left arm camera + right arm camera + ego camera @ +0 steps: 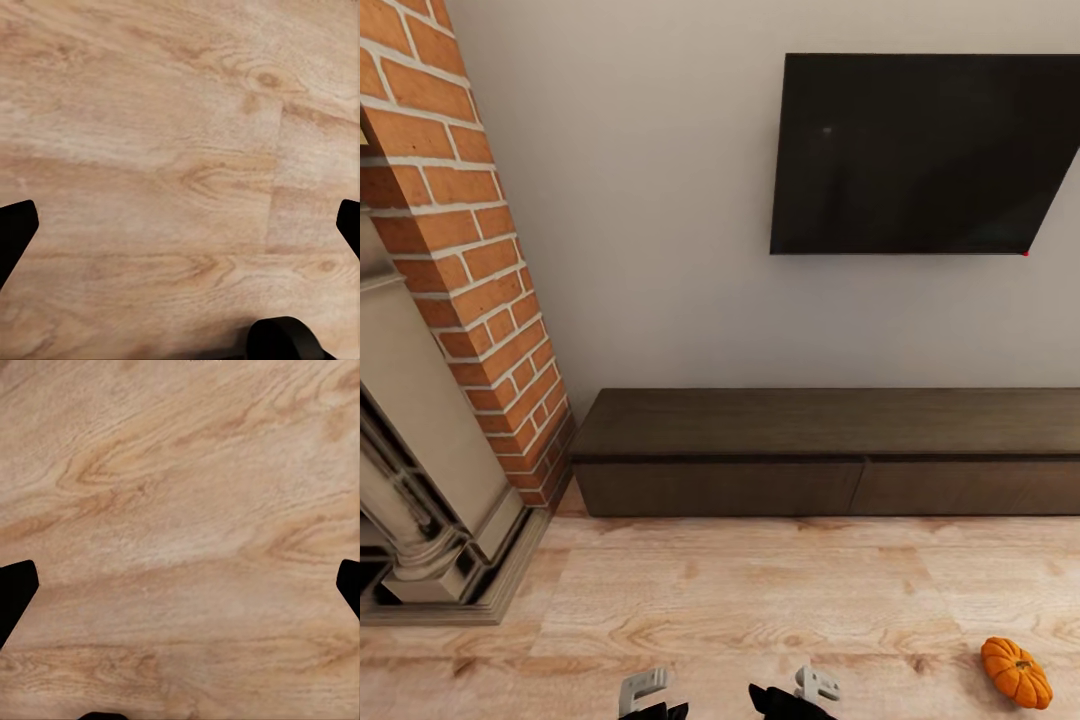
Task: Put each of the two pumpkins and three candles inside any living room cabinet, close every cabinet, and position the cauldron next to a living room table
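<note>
Lower right, ribbed orange pumpkin (1016,672) on pale wood floor (760,600) — long dark-brown cabinet (830,450) closed; both grippers' jaws spread, empty.

You had even, soft light across the room, with no single source showing. The pale wall (660,200) read bright and flat. The cabinet (830,450) cast only a thin dark line where it met the floor (760,600), and the pumpkin (1016,672) had a faint shadow beneath it. The television (920,150) showed a dull sheen, no hard glare. Your head view bent straight lines outward near its edges. Both wrist views gave soft, slightly smeared wood grain, with black pincer fingertips (16,232) at the sides.
</note>
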